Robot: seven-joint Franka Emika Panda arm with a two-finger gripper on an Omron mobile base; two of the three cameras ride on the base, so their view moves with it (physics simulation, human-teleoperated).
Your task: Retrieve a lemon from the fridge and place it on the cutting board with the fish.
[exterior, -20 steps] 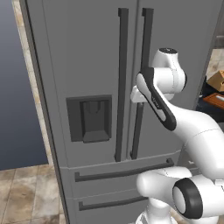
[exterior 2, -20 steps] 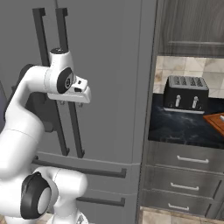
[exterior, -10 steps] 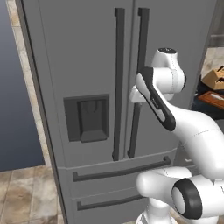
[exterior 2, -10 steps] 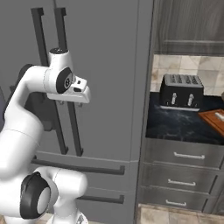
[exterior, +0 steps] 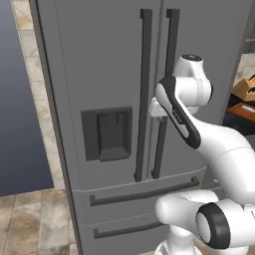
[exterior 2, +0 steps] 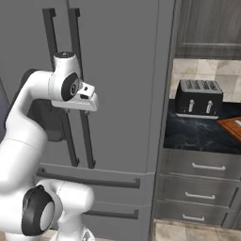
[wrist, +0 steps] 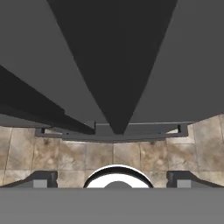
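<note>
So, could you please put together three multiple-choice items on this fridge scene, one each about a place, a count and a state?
1. Where does the toaster stand?
A. on the dark counter to the right of the fridge
B. on the floor
C. on top of the fridge

2. How many long dark vertical handles does the fridge carry?
A. one
B. two
C. four

3. What state are the fridge doors in?
A. both shut
B. left door wide open
C. right door removed

Answers: 1 A, the right base view shows it on the counter beside the fridge; 2 B, two handles run side by side at the middle seam; 3 A, both door fronts lie flush, with the gripper at the right-hand handle.
</note>
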